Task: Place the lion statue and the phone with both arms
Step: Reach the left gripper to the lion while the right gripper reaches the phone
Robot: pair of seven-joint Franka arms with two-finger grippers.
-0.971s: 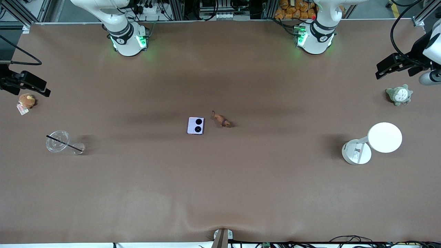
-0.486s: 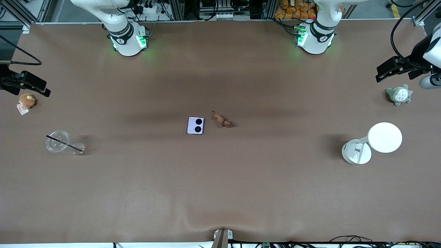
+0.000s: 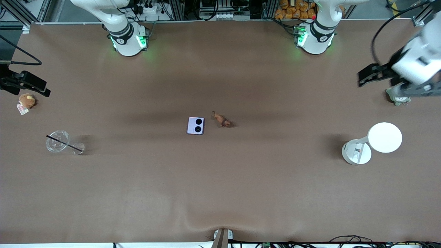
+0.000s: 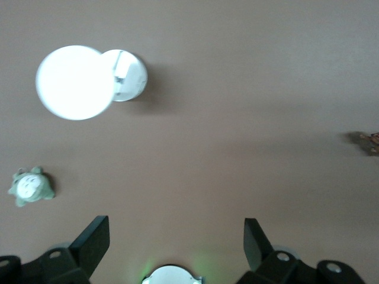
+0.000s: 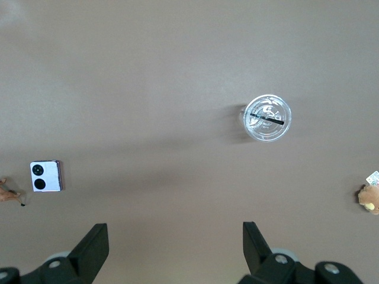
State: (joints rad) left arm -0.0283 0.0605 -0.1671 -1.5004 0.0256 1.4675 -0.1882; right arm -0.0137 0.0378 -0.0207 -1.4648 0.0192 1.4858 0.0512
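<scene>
Phone beside lion statue mid-table — both grippers empty, spread.

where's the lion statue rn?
In the front view the lion statue stands on the table near its middle, untouched, right beside the phone on the side toward the left arm's end and slightly farther from the camera.

table: plain matte brown all over
phone: pale lavender, two black circles on its face
lion statue: orange-brown, darker mane
arms: white with black joints, green glow at the bases
lamp: white
cup: clear, black straw
plush at the left arm's end: grey-green and white
plush at the right arm's end: brown
</scene>
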